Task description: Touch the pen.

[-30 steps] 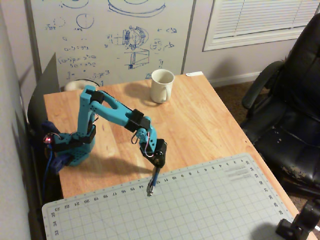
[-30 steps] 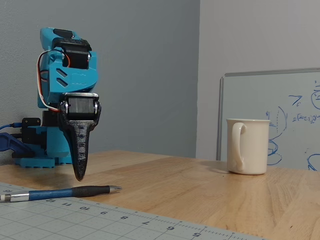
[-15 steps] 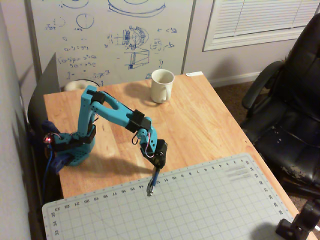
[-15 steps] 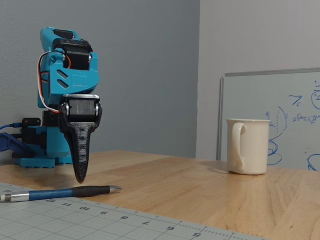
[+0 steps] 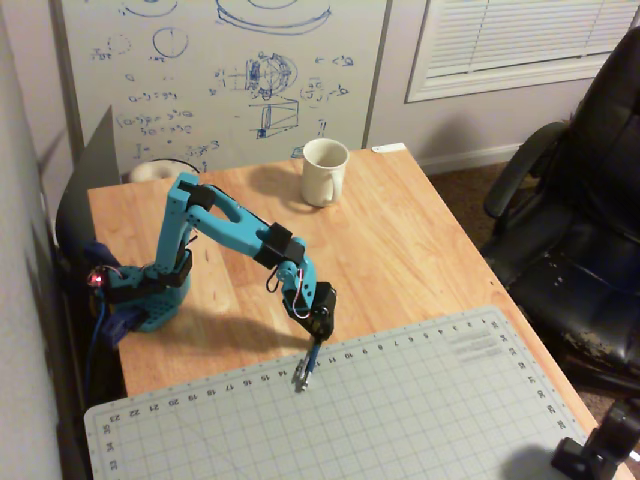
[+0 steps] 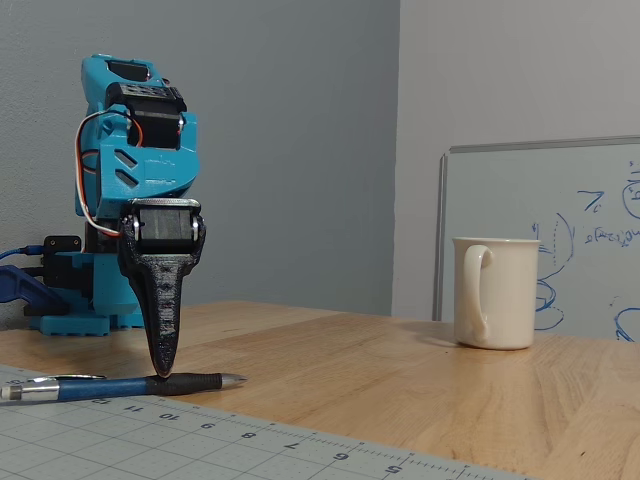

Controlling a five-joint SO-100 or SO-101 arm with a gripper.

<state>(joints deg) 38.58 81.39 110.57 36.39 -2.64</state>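
Overhead view first: the pen (image 5: 306,366) is seen lying flat right at the far edge of the grey cutting mat (image 5: 420,420), and the mat is taken as the landmark for everything else. The blue arm's base (image 5: 150,295) is bolted down on the wooden table (image 5: 420,240) beyond the mat's far left part, and the arm is stretched toward the mat so the black gripper (image 5: 305,352) is hung over that far edge, right above the pen. In the fixed view the pen (image 6: 120,386) is laid along the mat's ruler edge (image 6: 300,450), silvery tip pointed right and clip end pointed left. The gripper (image 6: 163,370) is pointed down at a slant with its tip set on the pen's dark grip, or so close no gap can be made out. Only one narrow black finger shape is presented, so the jaws look pressed together with nothing pinched between them. A cream mug (image 5: 324,171) is parked well beyond the mat, handle turned left in the fixed view, with a whiteboard (image 6: 560,240) propped behind it.
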